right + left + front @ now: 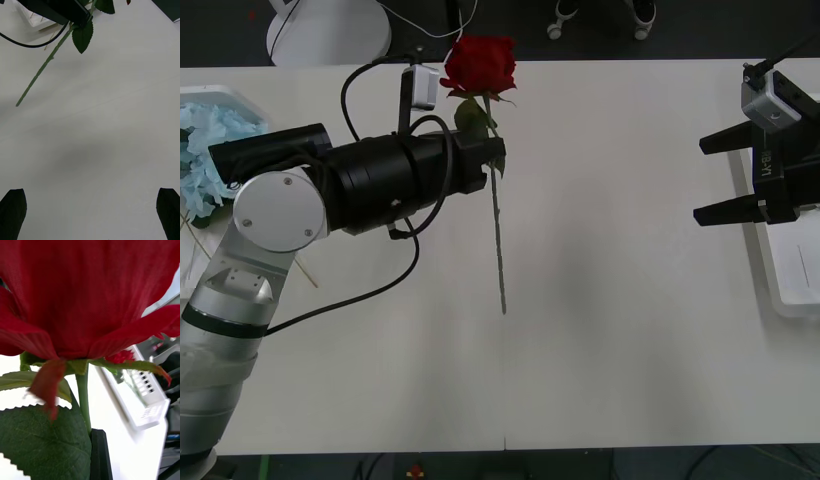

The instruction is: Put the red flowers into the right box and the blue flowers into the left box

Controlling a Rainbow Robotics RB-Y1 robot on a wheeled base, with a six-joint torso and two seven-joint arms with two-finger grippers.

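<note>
Aloft, red rose [479,64] in left claw [492,155]

Two red roses [479,64], two white boxes [792,270], two claws [492,160].

Wide white matte tabletop [610,350], evenly lit, soft shadows. Beyond its far edge: dark floor [700,30], a round white base [328,35], white chair castors [560,30].

A lab-like room: plain white worktable [620,330], dark floor, chair castors [558,30] behind.
</note>
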